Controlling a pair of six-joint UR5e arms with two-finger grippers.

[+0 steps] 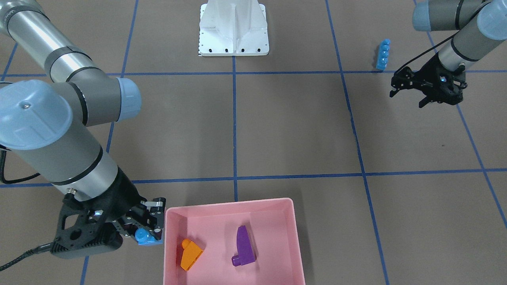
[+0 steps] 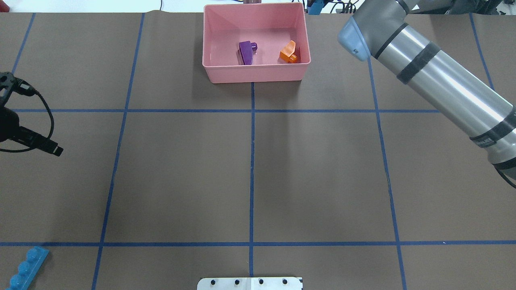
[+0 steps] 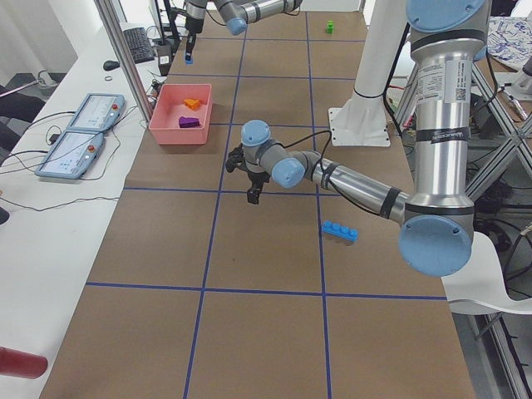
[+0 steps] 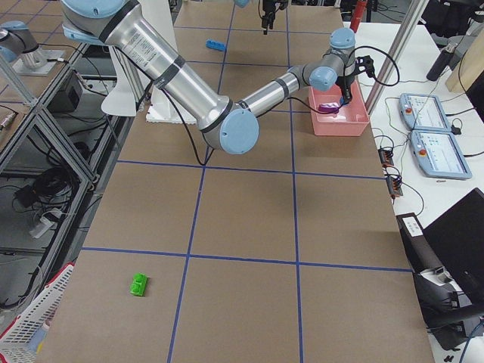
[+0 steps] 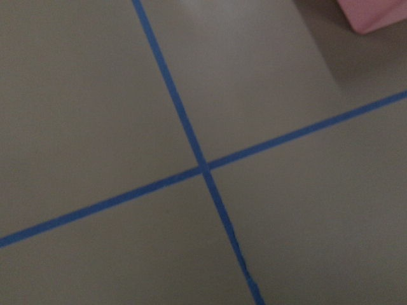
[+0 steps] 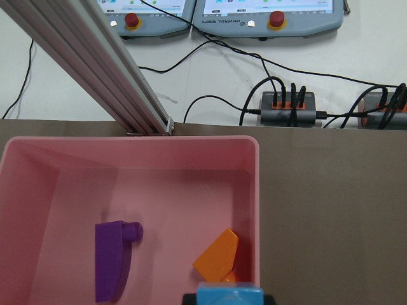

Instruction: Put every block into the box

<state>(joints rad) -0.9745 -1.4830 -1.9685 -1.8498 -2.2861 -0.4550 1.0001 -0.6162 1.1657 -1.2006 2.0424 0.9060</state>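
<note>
The pink box (image 1: 233, 206) holds the orange wedge (image 1: 191, 254) and the purple curved wedge (image 1: 244, 246). My right gripper (image 1: 152, 233) is shut on the small blue one-stud block (image 1: 143, 236), right at the box's side wall nearest the orange wedge. In the right wrist view the blue block (image 6: 229, 296) sits at the bottom edge, over the box rim (image 6: 257, 210). My left gripper (image 1: 412, 95) hangs open and empty, close to the long blue four-stud block (image 1: 383, 54). The green two-stud block (image 4: 139, 284) lies far off at the table's right end.
The white base plate (image 1: 233, 43) stands at the robot's side of the table. Blue tape lines cross the brown table. Control panels (image 6: 267, 13), cables and a metal post (image 6: 95, 70) lie beyond the box's far edge.
</note>
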